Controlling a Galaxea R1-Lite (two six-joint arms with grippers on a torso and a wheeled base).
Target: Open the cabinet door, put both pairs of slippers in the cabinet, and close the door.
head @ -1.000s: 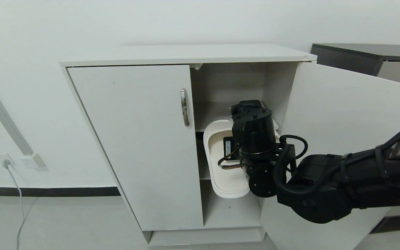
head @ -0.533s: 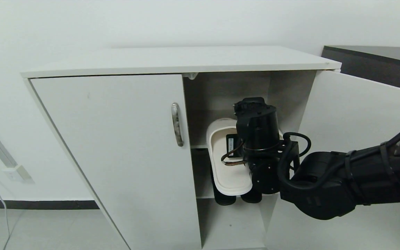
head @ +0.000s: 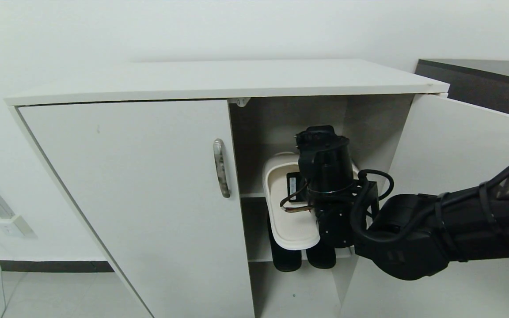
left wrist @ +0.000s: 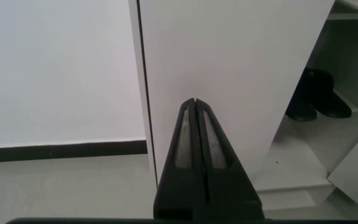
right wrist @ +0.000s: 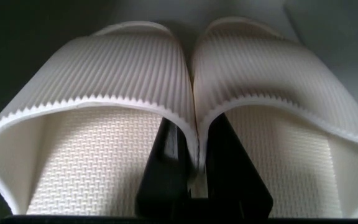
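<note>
White slippers: I judge them light, soft, grippy ribbed foam. My right fingers pinch both inner straps together; left fingers pressed together, empty.

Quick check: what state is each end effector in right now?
Left end effector: closed, holding nothing.
Right end effector: closed on the white slippers.

right gripper clamping slippers, left gripper closed
</note>
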